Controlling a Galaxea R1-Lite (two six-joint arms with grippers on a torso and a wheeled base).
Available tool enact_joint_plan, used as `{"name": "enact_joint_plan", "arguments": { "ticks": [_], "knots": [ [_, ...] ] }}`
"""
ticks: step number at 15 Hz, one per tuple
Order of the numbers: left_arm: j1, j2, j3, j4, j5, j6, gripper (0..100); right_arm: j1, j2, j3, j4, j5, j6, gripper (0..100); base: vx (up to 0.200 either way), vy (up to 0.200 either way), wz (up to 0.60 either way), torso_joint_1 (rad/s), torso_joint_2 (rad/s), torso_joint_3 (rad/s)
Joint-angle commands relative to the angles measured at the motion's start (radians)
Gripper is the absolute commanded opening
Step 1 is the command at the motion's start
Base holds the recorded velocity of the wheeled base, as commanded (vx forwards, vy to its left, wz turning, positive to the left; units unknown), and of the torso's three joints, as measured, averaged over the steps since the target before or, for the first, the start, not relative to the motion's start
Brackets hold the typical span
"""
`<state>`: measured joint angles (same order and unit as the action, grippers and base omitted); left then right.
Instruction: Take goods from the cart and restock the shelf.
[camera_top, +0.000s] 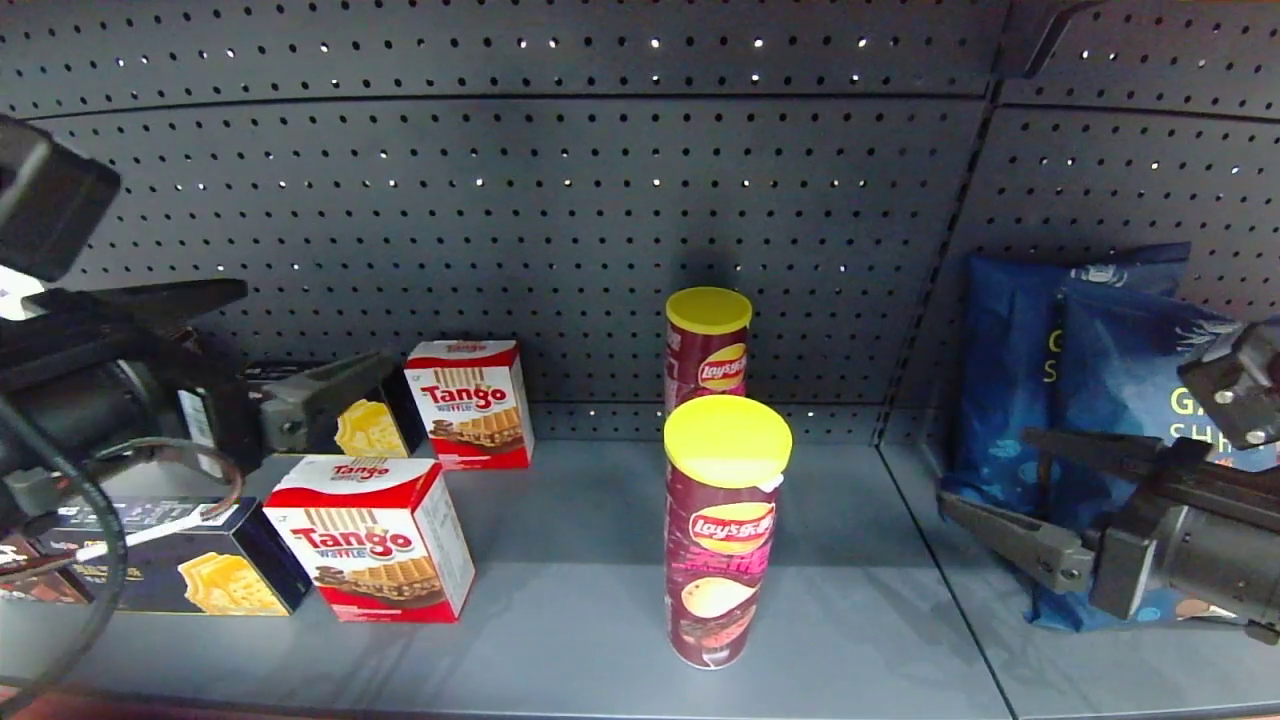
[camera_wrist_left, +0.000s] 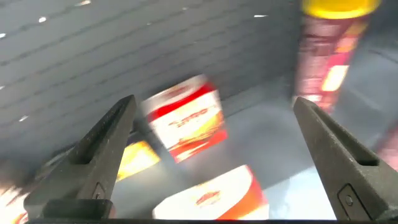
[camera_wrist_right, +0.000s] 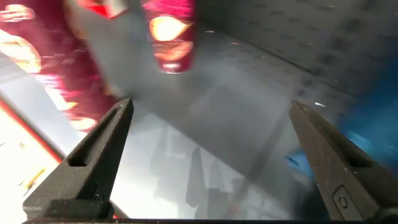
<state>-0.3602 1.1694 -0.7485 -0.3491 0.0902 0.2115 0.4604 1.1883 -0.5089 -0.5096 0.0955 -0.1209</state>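
1. Plainly, both tools are empty. The left gripper (camera_wrist_left: 212, 102) has its fingers spread wide with nothing between them, and the right gripper (camera_wrist_right: 211, 104) is spread the same way.
2. The front can (camera_top: 722, 540) of crisps stands upright near the middle of the shelf (camera_top: 580, 560), close to the front edge. The rear can (camera_top: 708, 350) stands at 12 o'clock from it, close to the back wall (camera_top: 500, 220).
3. From the front can, a red box (camera_top: 372, 540) of wafers sits at 9 o'clock, and a second red box (camera_top: 470, 400) at 10 o'clock. The dark boxes (camera_top: 200, 570) lie further out the same way. The left gripper hangs over that group, touching none of them as far as I can tell.
4. At 3 o'clock the blue bags (camera_top: 1080, 380) lean against the back wall, and the right gripper hovers just in front of them.
5. Handling is my guess. The cans look light, stiff and glossy, so they may slip, and being tall and narrow they would tip at a nudge. I would take one around the body at about mid-height, not by the yellow lid (camera_top: 727, 440), which could pop off.
6. The boxes seem light and made of thin card, so a gentle squeeze across the narrow sides suits them best. The bags look soft and crinkly and their contents may be easy to crush, so they should be pinched near the top seam.
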Motion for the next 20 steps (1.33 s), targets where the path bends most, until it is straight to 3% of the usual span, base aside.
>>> {"name": "enact_joint_plan", "arguments": {
  "ticks": [1, 2, 3, 6, 8, 11, 13, 16, 19, 20],
  "knots": [
    [0.092, -0.126, 0.06, 0.004, 0.0, -0.001, 100, -0.06, -0.072, 0.023, -0.001, 0.001, 0.0, 100, 0.0, 0.0, 0.0, 0.0, 0.0, 0.0],
    [0.115, -0.146, 0.078, 0.006, 0.0, -0.001, 100, -0.08, -0.082, 0.03, -0.001, 0.001, 0.0, 100, 0.0, 0.0, 0.0, 0.0, 0.0, 0.0],
    [0.181, -0.204, 0.135, 0.006, 0.0, -0.003, 100, -0.132, -0.121, 0.052, -0.001, 0.004, 0.001, 100, 0.0, 0.0, 0.0, 0.0, 0.0, 0.0],
    [0.305, -0.353, 0.255, 0.033, 0.002, -0.007, 100, -0.229, -0.226, 0.116, 0.003, 0.006, 0.001, 100, 0.0, 0.0, 0.0, 0.0, 0.0, 0.0],
    [0.319, -0.442, 0.342, 0.038, 0.029, -0.04, 100, -0.298, -0.305, 0.205, 0.003, 0.027, 0.003, 100, 0.0, 0.0, 0.0, 0.0, 0.0, 0.0],
    [0.325, -0.56, 0.462, 0.039, 0.088, -0.046, 100, -0.439, -0.466, 0.366, 0.009, 0.084, 0.001, 100, 0.0, 0.0, 0.0, 0.0, 0.0, 0.0],
    [0.359, -0.639, 0.548, 0.039, 0.097, -0.086, 100, -0.487, -0.576, 0.445, 0.039, 0.085, 0.001, 100, 0.0, 0.0, 0.0, 0.0, 0.0, 0.0],
    [0.366, -0.718, 0.621, 0.041, 0.097, -0.093, 100, -0.557, -0.668, 0.486, 0.045, 0.084, 0.026, 100, 0.0, 0.0, 0.0, 0.0, 0.0, 0.0],
    [0.36, -0.89, 0.744, 0.042, 0.089, -0.084, 100, -0.58, -0.931, 0.507, 0.279, 0.076, 0.047, 100, 0.0, 0.0, 0.0, 0.0, 0.0, 0.0],
    [0.362, -0.953, 0.747, 0.13, 0.091, -0.087, 100, -0.598, -1.063, 0.506, 0.414, 0.075, 0.047, 100, 0.0, 0.0, 0.0, 0.0, 0.0, 0.0]
  ]
}}
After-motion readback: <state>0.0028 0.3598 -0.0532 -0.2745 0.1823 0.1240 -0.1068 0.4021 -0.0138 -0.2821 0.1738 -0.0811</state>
